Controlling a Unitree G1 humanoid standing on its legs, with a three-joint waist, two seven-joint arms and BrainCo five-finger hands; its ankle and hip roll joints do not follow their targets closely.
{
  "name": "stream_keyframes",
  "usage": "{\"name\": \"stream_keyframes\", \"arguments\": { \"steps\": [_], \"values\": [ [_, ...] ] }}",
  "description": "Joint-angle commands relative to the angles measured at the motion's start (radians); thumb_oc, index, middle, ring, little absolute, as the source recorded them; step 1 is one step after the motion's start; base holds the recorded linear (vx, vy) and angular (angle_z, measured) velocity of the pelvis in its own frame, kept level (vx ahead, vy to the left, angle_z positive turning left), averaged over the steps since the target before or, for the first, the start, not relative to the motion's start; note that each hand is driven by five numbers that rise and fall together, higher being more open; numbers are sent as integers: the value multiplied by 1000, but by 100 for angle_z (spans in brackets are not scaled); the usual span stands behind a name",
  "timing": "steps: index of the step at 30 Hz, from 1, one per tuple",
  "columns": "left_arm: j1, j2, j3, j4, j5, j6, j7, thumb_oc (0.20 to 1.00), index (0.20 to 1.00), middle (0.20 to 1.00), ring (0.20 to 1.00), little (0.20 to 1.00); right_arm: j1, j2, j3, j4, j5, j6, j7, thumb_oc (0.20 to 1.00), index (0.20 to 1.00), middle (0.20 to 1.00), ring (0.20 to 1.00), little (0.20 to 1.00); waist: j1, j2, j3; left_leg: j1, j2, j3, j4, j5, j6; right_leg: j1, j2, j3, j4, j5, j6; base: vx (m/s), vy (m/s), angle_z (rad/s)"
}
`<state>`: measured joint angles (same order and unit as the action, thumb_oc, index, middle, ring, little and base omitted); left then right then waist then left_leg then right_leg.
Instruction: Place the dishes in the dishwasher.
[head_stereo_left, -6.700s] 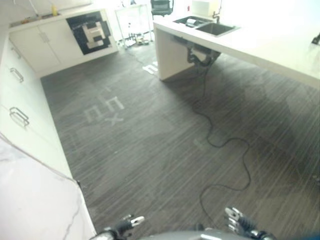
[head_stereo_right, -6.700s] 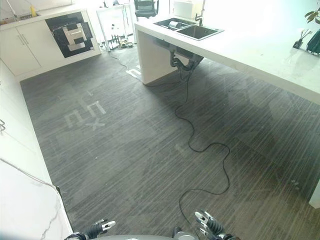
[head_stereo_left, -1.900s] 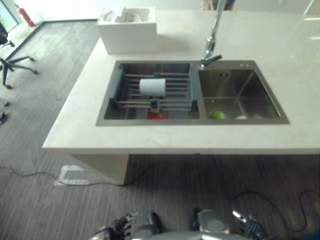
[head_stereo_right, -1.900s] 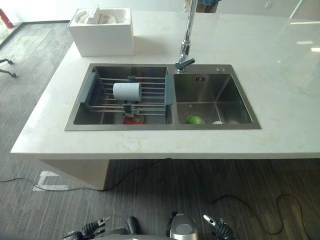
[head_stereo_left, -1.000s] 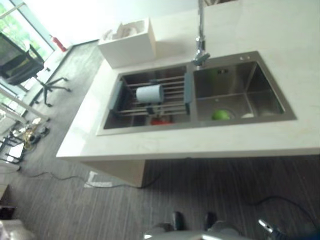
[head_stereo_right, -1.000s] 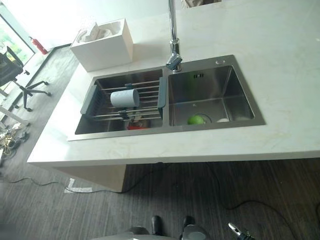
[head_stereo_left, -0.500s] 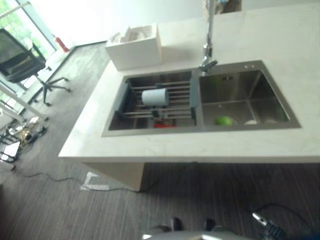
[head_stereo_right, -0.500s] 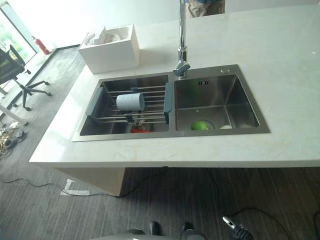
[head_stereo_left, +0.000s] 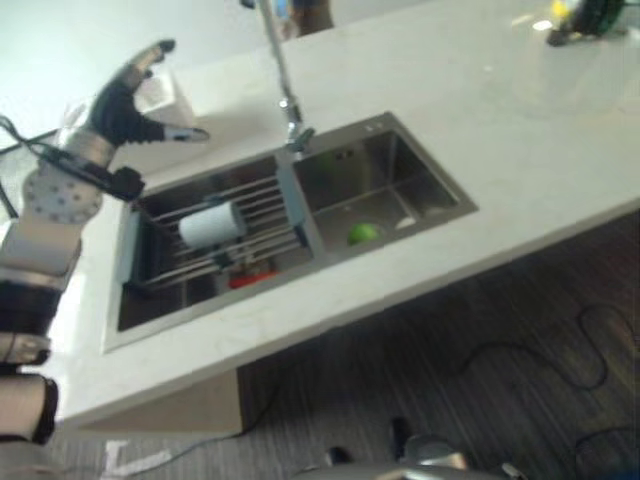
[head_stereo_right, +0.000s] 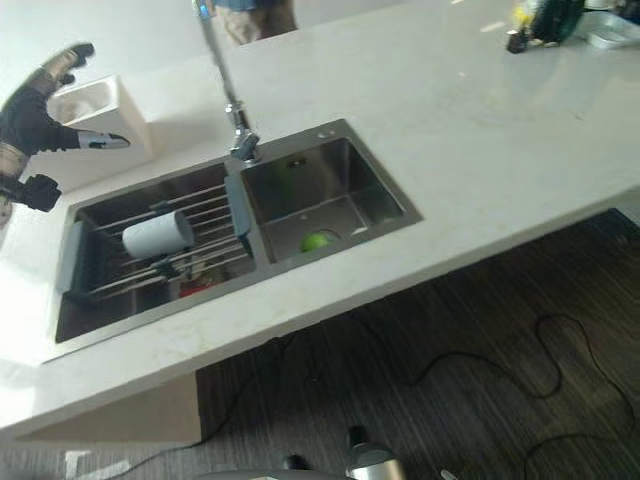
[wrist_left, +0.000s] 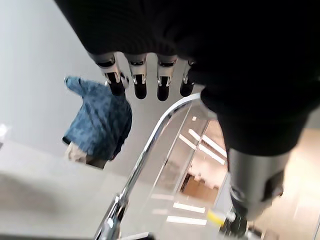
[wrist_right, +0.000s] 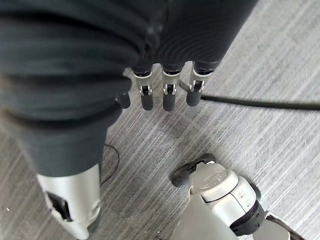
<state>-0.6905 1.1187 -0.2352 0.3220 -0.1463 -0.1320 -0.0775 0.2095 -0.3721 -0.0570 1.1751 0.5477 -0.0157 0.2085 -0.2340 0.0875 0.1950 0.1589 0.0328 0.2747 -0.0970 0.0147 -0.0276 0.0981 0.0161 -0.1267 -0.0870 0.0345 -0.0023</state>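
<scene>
Left eye view: left hand (head_stereo_left: 122, 98) raised above the counter (head_stereo_left: 500, 150) by the white box (head_stereo_left: 165, 95), fingers straight and spread, holding nothing. Double sink (head_stereo_left: 400, 215); a white cup (head_stereo_left: 211, 226) lies on its side on the rack (head_stereo_left: 245, 245) over the left basin, something red (head_stereo_left: 250, 279) under the rack, a green item (head_stereo_left: 363, 233) in the right basin.

Right eye view: same layout, faucet (head_stereo_right: 226, 90) between the basins.

Left wrist view: fingers (wrist_left: 140, 80) extended, empty, faucet beyond.

Right wrist view: right hand (wrist_right: 150, 75) over floor (wrist_right: 280, 145), fingers relaxed, holding nothing.
</scene>
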Motion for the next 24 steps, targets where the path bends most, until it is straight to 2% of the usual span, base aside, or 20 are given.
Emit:
{"name": "stream_keyframes", "arguments": {
  "steps": [1, 6, 8, 11, 20, 24],
  "values": [
    [-67, 67, 55, 81, 41, 35, -1, 1000, 1000, 1000, 1000, 1000, 7, -25, -20, 2, -28, -34, 15, 1000, 1000, 1000, 1000, 1000, 8, -10, 11, -11, 52, 29, 10, -30, -44, -3, -167, -11, 9, 2, 209, 61, 56, -19],
    [-78, 52, 12, 127, 70, 42, -21, 1000, 1000, 1000, 1000, 1000, 5, -48, -15, -47, -30, -46, 21, 1000, 1000, 1000, 1000, 1000, -6, 3, 41, -38, 38, 26, 10, -26, -40, -43, -177, 18, 13, 16, 214, 16, 71, -13],
    [-77, 49, -7, 135, 102, 68, -56, 1000, 1000, 1000, 1000, 1000, -10, -66, -13, -91, -23, -36, 27, 1000, 1000, 1000, 1000, 1000, -7, 9, 71, -63, 27, 13, 10, -22, -38, -70, -184, 26, 18, 21, 216, -80, 92, -24],
    [-10, 56, 16, 143, 119, 108, -102, 1000, 1000, 1000, 1000, 1000, -17, -88, -10, -136, -34, -20, 19, 1000, 1000, 1000, 1000, 1000, 1, 24, 105, -83, 16, -7, 10, -12, -37, -87, -191, 20, 28, 21, 214, -48, 120, -8],
    [55, 76, 73, 178, 158, 86, -17, 1000, 1000, 1000, 1000, 1000, -42, -102, 28, -208, 1, -15, 15, 1000, 1000, 1000, 1000, 1000, 29, 19, 154, -131, 13, -32, 10, 11, -37, -125, -190, -5, 52, 18, 204, -69, 33, 13],
    [70, 88, 101, 194, 181, 102, 89, 1000, 1000, 1000, 1000, 1000, -47, -94, 31, -198, 5, -11, 12, 1000, 1000, 1000, 1000, 1000, 41, 14, 159, -138, 14, -36, 11, 15, -37, -128, -190, -19, 57, 17, 202, -30, -2, 5]
  ]
}}
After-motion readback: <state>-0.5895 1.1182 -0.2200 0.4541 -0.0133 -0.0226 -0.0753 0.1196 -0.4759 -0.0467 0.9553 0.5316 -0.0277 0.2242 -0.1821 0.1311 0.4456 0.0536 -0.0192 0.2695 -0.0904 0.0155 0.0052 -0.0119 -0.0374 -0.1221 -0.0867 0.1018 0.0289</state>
